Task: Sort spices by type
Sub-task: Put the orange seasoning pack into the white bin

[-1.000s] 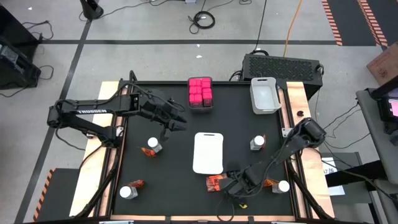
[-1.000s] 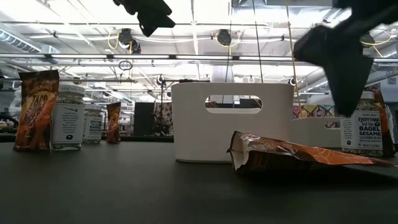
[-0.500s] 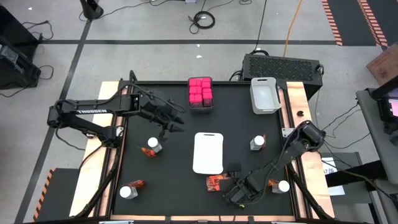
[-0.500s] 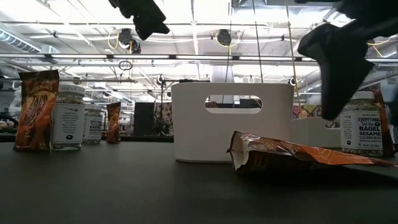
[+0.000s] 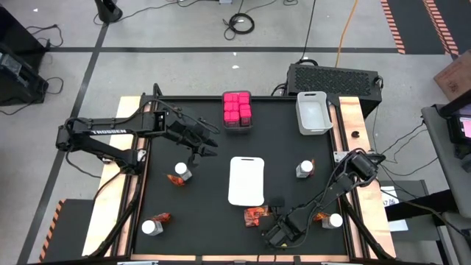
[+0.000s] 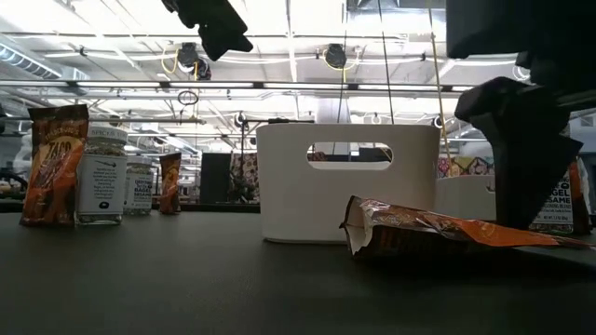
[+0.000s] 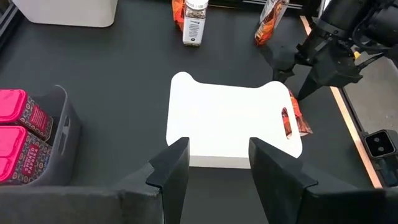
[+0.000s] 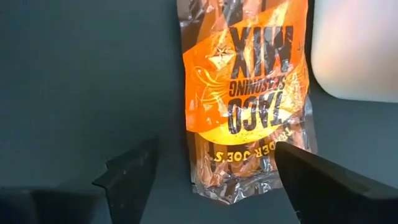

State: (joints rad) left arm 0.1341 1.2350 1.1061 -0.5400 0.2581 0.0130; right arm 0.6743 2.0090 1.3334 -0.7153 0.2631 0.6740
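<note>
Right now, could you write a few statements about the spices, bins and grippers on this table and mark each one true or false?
1. The pink cube boxes sit in a grey bin at the table's far edge. True.
2. The right gripper is clamped on a jar. False: it is open, its fingers either side of a flat orange packet on the table.
3. The white bin holds three jars. False: it looks empty.
4. The left gripper is above the table, holding nothing. True.
5. The packet lies beside the white tray, near its corner. True.
</note>
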